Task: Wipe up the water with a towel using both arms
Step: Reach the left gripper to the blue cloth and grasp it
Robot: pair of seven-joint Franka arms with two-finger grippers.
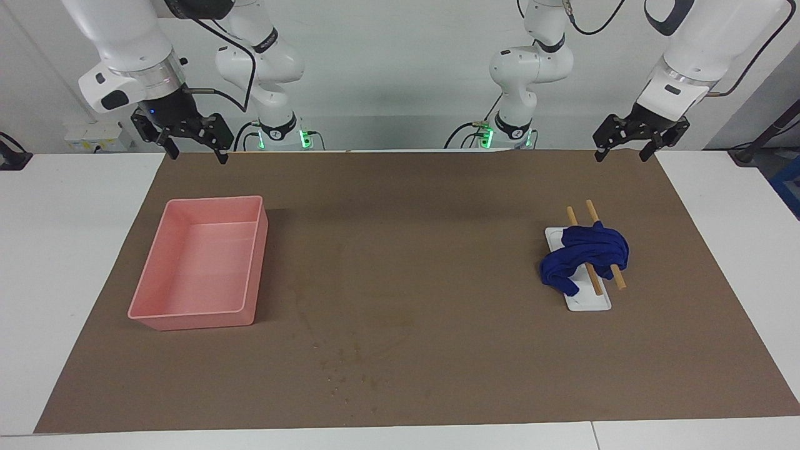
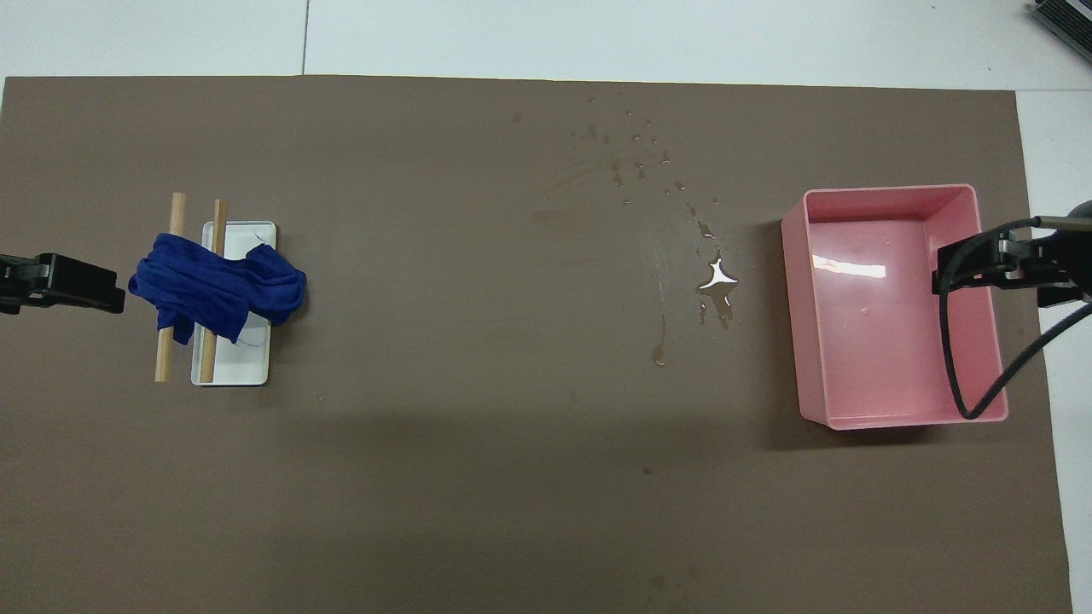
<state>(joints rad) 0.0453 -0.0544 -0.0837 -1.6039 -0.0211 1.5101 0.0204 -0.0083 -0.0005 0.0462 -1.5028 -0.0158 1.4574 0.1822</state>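
You have both arms waiting, raised above the table (image 1: 37, 262). The left gripper (image 1: 640, 142) hangs in the air over the brown mat at the left arm's end, with its fingers spread apart and nothing between them. The right gripper (image 1: 187, 140) hangs over the pink bin at the right arm's end, likewise spread wide and empty.

Your blue towel (image 1: 584, 256) lies bunched toward the left arm's end of the table, draped across two wooden rods (image 1: 600, 250), one over a small white tray (image 1: 590, 301) and one just beside it. The rods lie side by side, running from the robots' edge toward the edge away from them, and the towel covers their middle parts.

The water (image 2: 715, 277) sits on the mat as a shiny puddle with scattered drops around it, just beside the pink bin (image 1: 200, 265) on the side toward the table's middle. More drops trail off toward the table edge farthest from the robots. The pink bin stands toward the right arm's end, open side up.
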